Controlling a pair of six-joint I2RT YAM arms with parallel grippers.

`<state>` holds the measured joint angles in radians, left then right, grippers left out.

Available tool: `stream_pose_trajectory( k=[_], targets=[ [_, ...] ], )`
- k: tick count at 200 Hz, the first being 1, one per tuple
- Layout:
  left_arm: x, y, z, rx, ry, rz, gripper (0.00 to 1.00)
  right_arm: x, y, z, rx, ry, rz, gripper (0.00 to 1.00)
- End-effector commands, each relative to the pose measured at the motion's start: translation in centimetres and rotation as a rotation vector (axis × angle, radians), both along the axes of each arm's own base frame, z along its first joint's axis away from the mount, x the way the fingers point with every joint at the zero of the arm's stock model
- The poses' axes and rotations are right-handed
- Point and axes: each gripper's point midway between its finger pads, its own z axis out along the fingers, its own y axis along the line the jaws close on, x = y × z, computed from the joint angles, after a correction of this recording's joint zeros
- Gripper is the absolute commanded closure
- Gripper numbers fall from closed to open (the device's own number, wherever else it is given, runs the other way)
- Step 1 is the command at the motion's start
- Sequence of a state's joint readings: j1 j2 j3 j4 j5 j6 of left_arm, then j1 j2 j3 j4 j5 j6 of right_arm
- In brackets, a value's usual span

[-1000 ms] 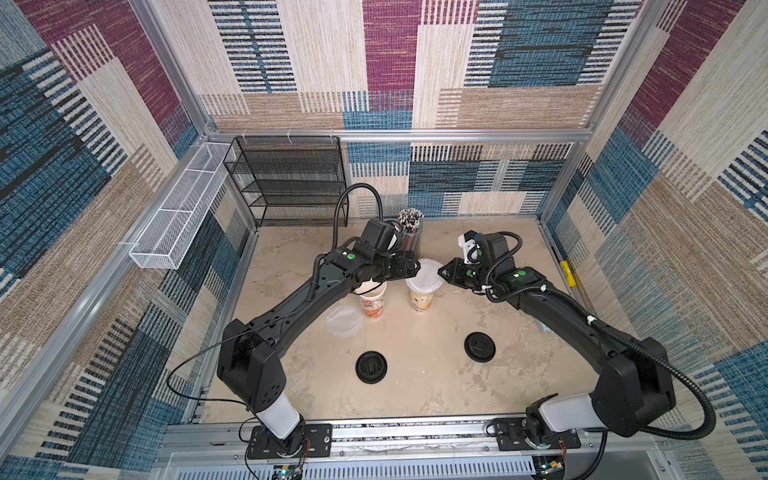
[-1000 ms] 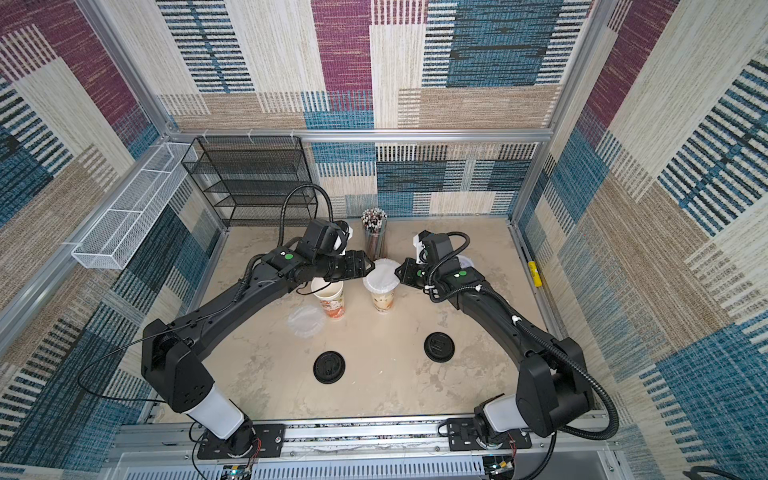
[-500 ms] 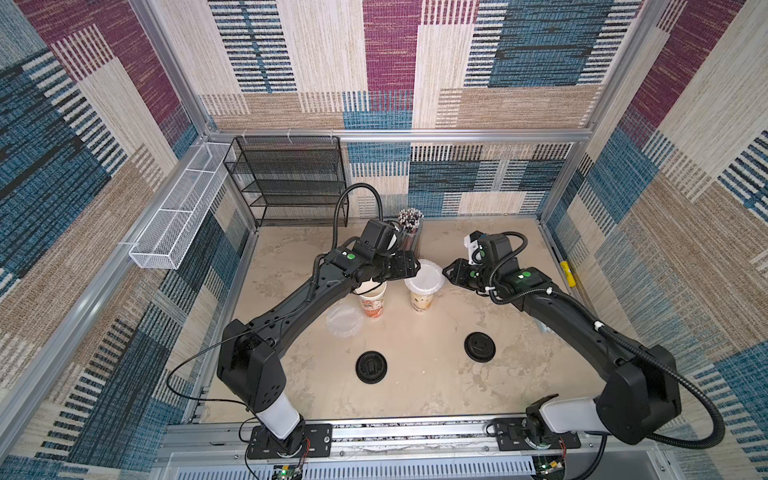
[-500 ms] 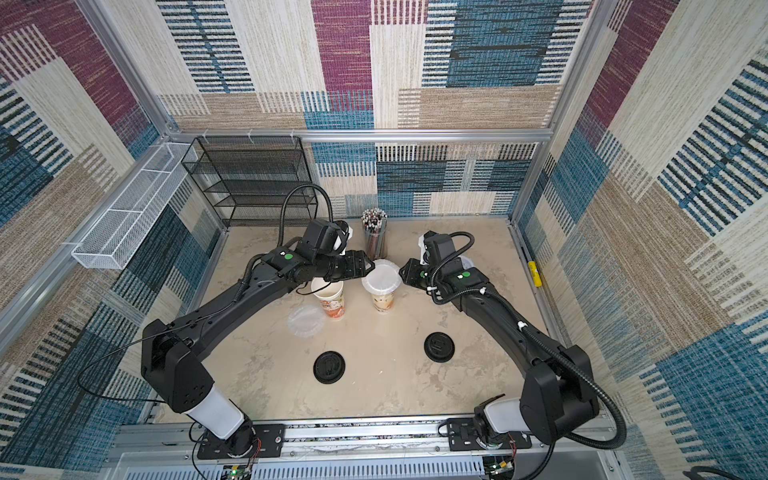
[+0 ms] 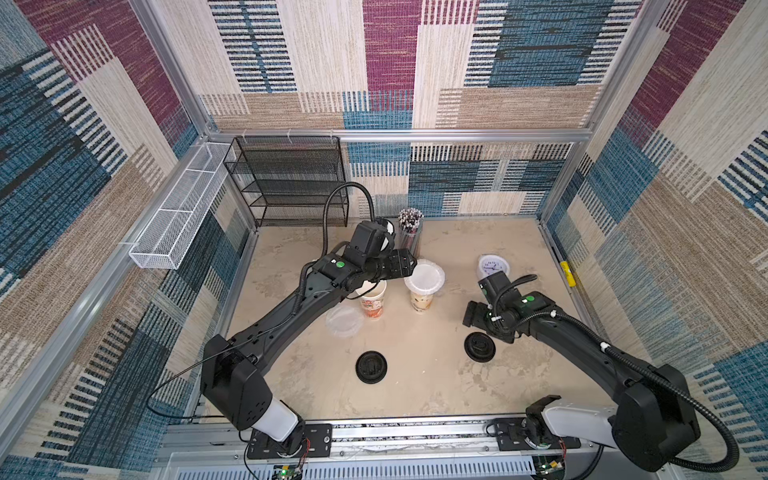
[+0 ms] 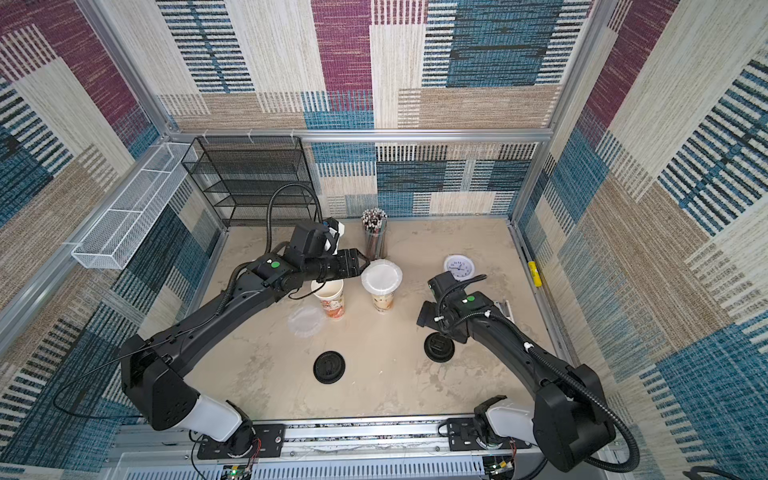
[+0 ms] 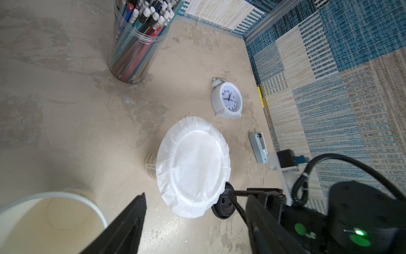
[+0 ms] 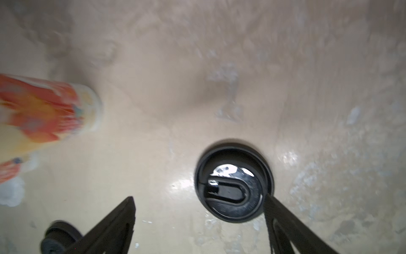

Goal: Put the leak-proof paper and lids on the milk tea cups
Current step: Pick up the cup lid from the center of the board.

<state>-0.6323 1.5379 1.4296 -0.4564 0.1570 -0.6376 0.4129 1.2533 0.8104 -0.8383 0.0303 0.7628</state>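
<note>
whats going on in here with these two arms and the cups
Two robot arms are covering milk tea cups with leak-proof paper. The first sheet sits on the beige-brown cup; the red-orange cup is uncovered, with the second sheet lying on the table beside it. The left gripper hovers open next to the covered cup, and the right gripper hangs open over a black lid.

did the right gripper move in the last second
Yes. The right gripper drew back from the paper-covered cup toward the black lid and now hangs over it.
</note>
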Motion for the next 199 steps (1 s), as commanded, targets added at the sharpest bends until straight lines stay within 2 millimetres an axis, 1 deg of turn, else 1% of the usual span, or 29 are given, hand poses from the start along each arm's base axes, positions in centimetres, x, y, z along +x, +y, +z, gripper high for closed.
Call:
stream_pose_trajectory(
  k=[1, 19, 53, 96, 180, 199],
  targets=[
    [0.4, 0.3, 0.8, -0.019, -0.027, 0.033, 0.26, -1.3, -0.2, -1.7, 0.010, 0.060, -0.036, 0.09],
    [0.2, 0.4, 0.8, -0.017, -0.022, 0.035, 0.25, -1.0, 0.0, -2.5, 0.006, 0.061, -0.026, 0.08],
    [0.1, 0.8, 0.9, -0.011, -0.032, 0.044, 0.26, -0.6, 0.0, -3.5, -0.019, 0.080, -0.006, 0.13],
    [-0.1, 1.0, 0.9, -0.010, -0.032, 0.047, 0.26, -0.6, -0.1, -4.3, -0.038, 0.099, 0.001, 0.17],
    [-0.2, 1.2, 0.9, -0.011, -0.035, 0.047, 0.26, -1.1, -0.3, -5.5, -0.055, 0.137, 0.001, 0.16],
    [-0.2, 1.3, 1.0, -0.010, -0.037, 0.049, 0.26, -1.1, -0.4, -5.7, -0.061, 0.141, -0.001, 0.19]
  ],
)
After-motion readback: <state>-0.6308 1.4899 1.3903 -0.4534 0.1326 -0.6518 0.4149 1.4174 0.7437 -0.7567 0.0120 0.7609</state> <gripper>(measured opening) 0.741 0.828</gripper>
